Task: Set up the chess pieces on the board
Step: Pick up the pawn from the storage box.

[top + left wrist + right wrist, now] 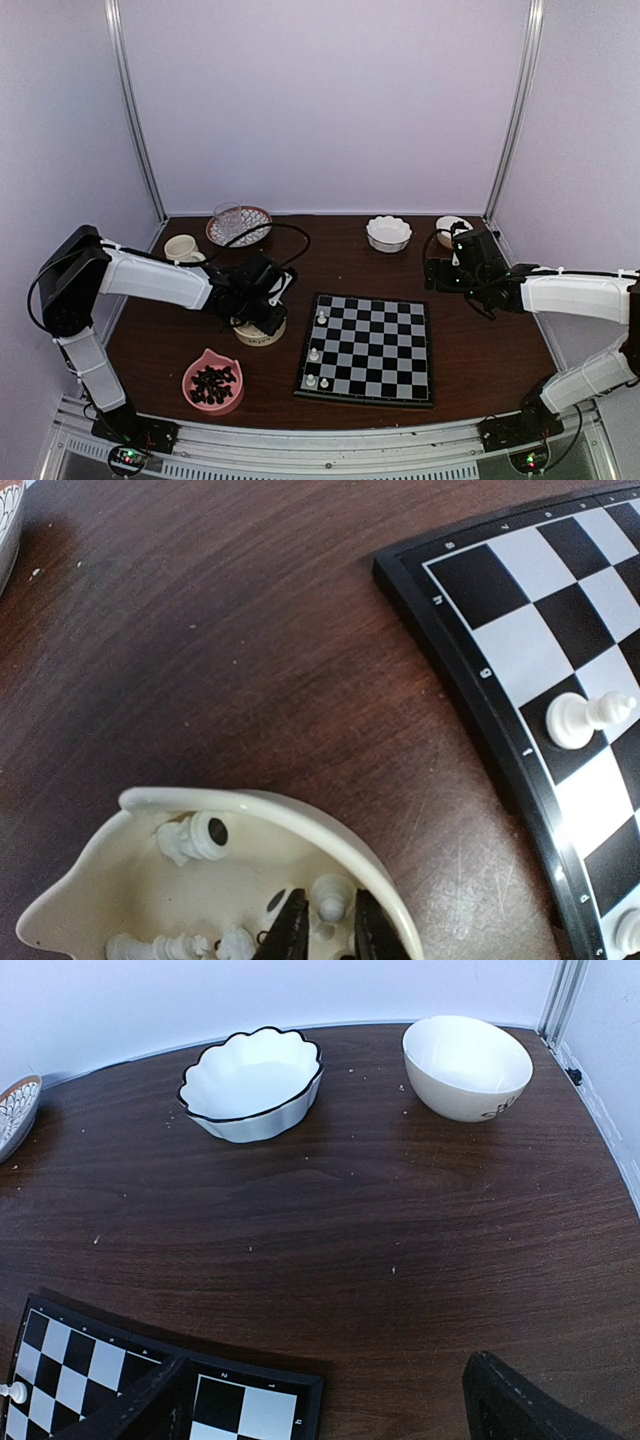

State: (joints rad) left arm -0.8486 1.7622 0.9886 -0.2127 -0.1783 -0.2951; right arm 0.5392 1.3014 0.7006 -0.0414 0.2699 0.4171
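Dark wood worktop (480, 350) carries the board (368, 347), a few white chess pieces (322, 316) standing along its left edge (more lie in the cream bowl (250, 810) beside it). We see the left end effector (330, 925) inside that bowl, straddling a pawn (329, 898), grip impossible to tell. The right end effector (328, 1390) hangs released over bare wood near the board's far corner.

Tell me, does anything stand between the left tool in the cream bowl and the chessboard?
Only the bowl's rim, on the side facing the board. Beyond it, only table surface lies up to the board's edge.
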